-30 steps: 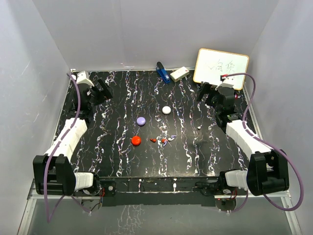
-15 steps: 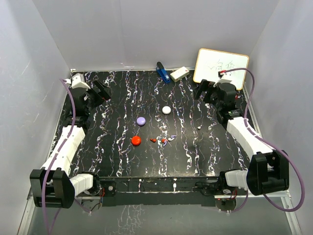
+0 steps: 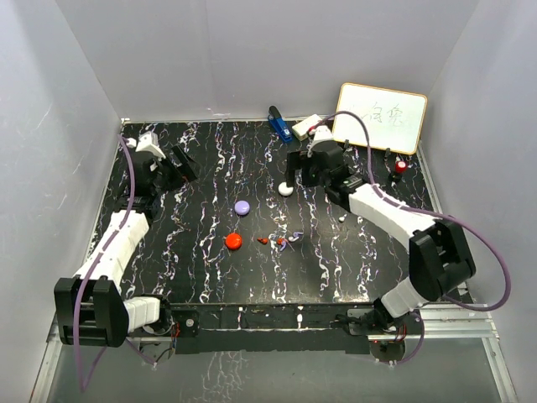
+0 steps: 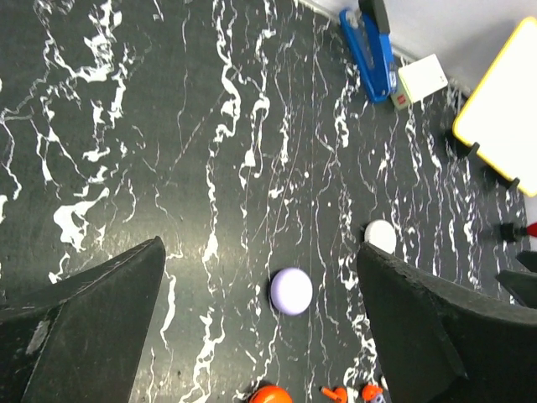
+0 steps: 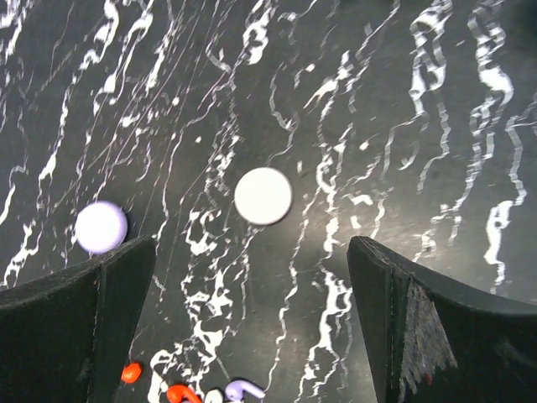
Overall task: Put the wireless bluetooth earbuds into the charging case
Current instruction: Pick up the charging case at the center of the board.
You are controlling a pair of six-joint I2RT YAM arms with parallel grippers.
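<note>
On your black white-veined tabletop (image 3: 201, 252), both arms carry wide-open, empty jaws: the left end effector (image 3: 176, 164) sits near the far left corner, and the right end effector (image 3: 299, 166) hangs above the round white plastic case (image 3: 286, 189) mid-tabletop. You look to be at the approach step. The tiny red, purple and white plastic earbuds (image 3: 281, 241) lie loose nearer the near edge. Next you need a precise descent onto the round white case.
</note>
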